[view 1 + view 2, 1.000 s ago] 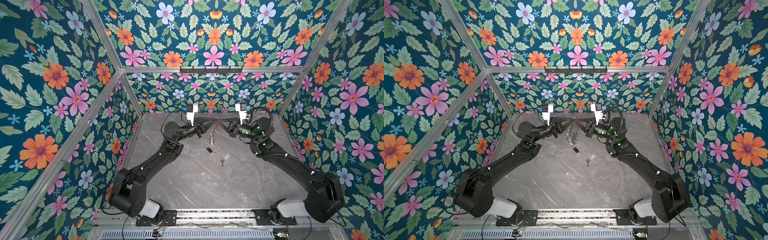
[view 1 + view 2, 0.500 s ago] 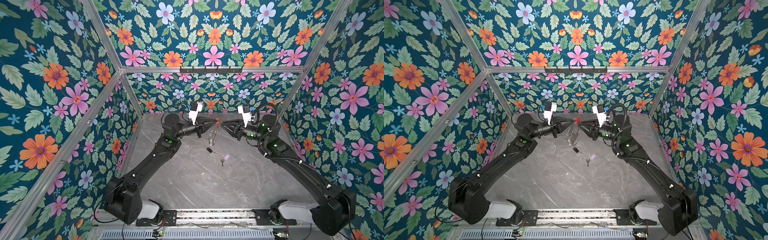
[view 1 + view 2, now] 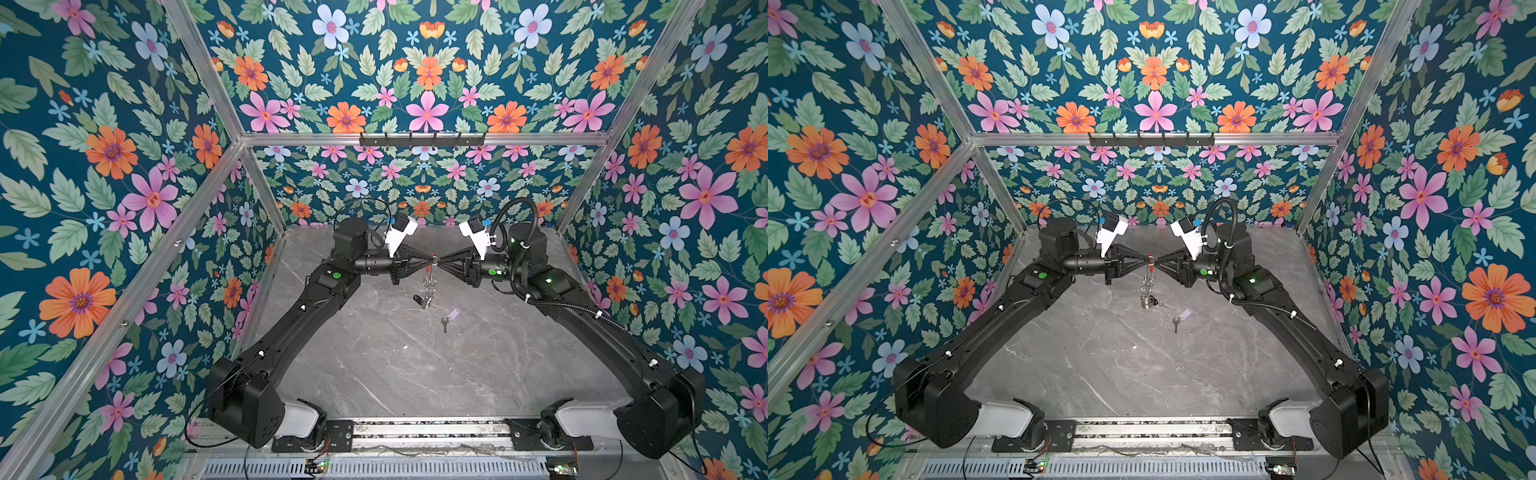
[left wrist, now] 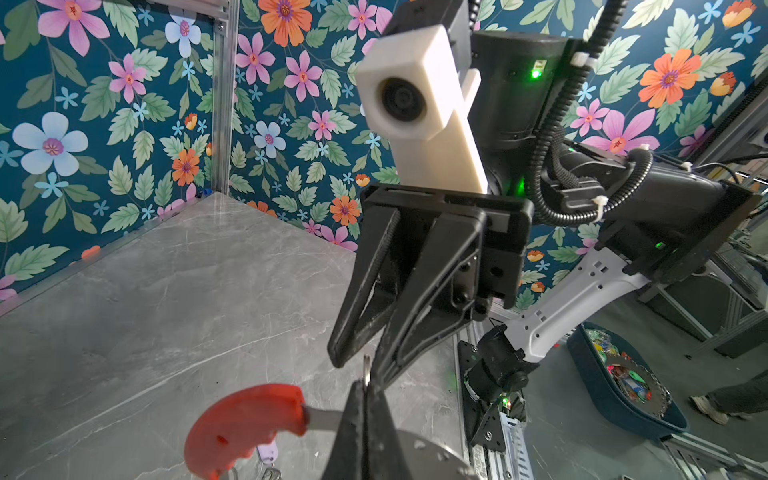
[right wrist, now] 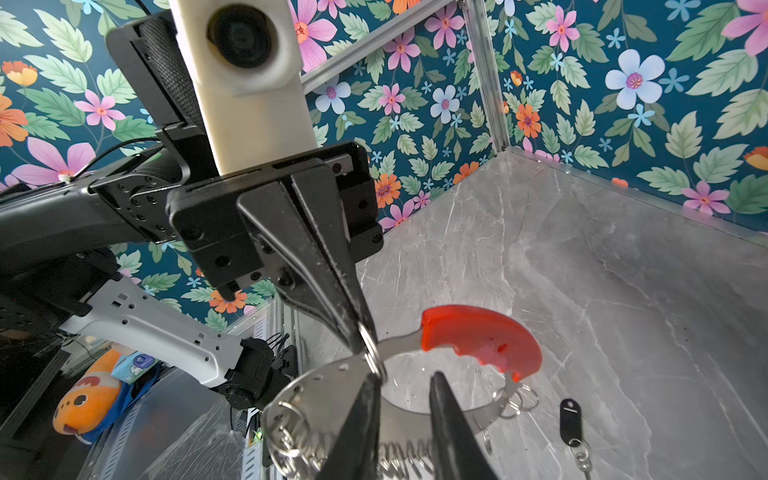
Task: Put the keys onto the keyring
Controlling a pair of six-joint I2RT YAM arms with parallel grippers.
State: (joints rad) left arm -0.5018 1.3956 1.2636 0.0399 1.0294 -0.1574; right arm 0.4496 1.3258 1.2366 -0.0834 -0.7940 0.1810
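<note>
keyring (image 3: 428,284) hangs far centre; black tag (image 5: 569,417), lilac tag (image 3: 454,312) lie on table (image 3: 415,374) below, nearer.
left claw (image 4: 362,388) clamped shut on it, stiff thin metal; right claw (image 4: 359,366) slightly parted, nothing pinched. tags light, slick: pinch flat sides.

We see a keyring (image 5: 482,338) with a red part and a silver hoop. Near the keyring lie a black tag (image 5: 568,422) and a pale purple tag (image 3: 454,312). Under it the table (image 3: 395,374) is grey with white lines. Around it the walls (image 3: 428,70) are dark blue with pink and orange flowers and green leaves
</note>
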